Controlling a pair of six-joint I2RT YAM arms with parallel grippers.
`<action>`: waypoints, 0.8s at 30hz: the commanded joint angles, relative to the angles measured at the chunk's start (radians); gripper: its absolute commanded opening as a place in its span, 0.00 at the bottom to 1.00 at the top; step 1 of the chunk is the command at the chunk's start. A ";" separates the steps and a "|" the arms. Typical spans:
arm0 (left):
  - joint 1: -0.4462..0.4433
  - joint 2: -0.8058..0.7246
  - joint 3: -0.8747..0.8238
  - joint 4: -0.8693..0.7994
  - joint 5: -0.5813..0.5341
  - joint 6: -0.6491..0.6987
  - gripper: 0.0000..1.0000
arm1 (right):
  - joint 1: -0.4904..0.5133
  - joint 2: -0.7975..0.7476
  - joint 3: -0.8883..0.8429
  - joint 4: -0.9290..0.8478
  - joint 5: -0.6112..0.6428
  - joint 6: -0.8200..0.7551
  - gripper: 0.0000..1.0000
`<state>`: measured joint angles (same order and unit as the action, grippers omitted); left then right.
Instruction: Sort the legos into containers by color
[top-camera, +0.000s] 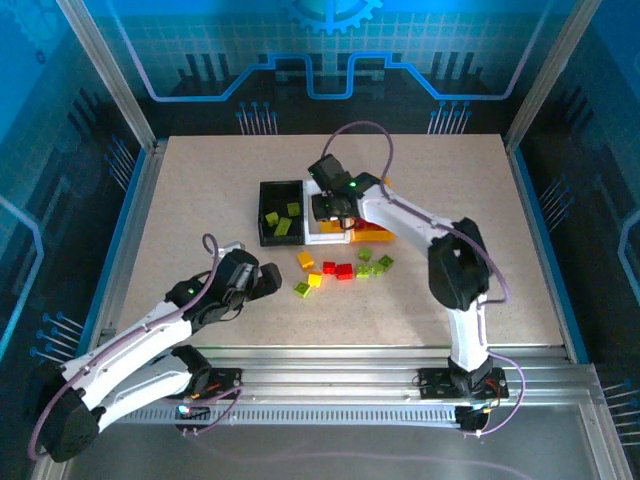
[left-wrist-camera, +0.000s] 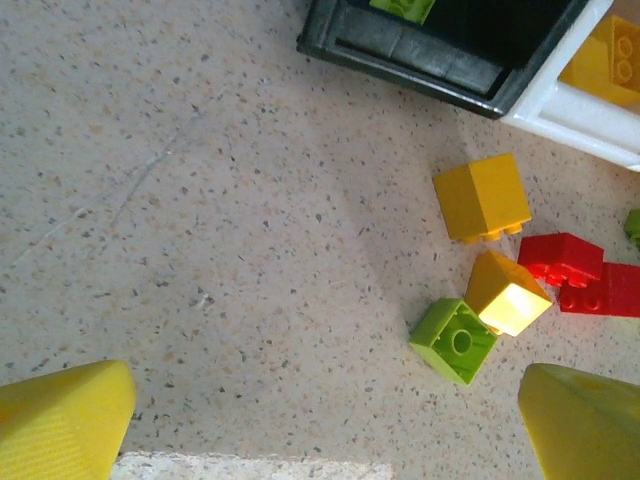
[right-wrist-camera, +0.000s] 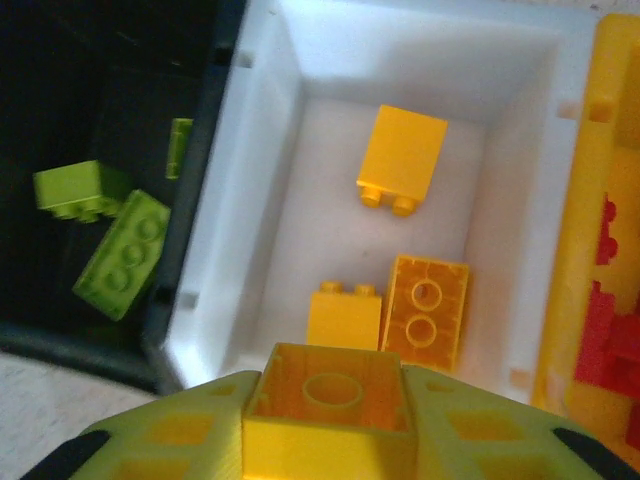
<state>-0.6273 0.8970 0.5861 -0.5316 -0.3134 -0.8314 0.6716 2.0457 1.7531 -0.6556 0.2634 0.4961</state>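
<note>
A yellow brick (right-wrist-camera: 325, 395) is sitting clamped in the right gripper (right-wrist-camera: 325, 440), hanging straight above the white bin (right-wrist-camera: 245, 200). At the left wrist, the left gripper (left-wrist-camera: 320, 430) is gaping wide and empty, with a green brick (left-wrist-camera: 455, 340) lying just ahead-right. From above, loose bricks (top-camera: 340, 268) are lying nearest that left gripper.

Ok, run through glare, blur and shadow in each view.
Top external: table evenly lit, shadows faint. Left wrist: tilted yellow brick has one glaring face; fingertips of the left gripper blur. Right wrist: soft, gripped yellow brick blurred, far wall of the white bin washed out, black bin interior dark.
</note>
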 joint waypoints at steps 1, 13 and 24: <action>0.007 0.016 -0.015 0.037 0.051 0.027 0.99 | -0.013 0.069 0.102 -0.107 0.050 0.026 0.41; 0.008 0.165 -0.010 0.183 0.194 0.136 0.97 | -0.023 0.016 0.114 -0.073 -0.003 0.046 0.72; -0.137 0.575 0.175 0.160 0.100 0.250 0.84 | -0.028 -0.230 -0.193 0.039 -0.022 0.094 0.73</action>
<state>-0.7345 1.4151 0.7044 -0.3565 -0.1478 -0.6380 0.6548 1.8793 1.6150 -0.6521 0.2459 0.5579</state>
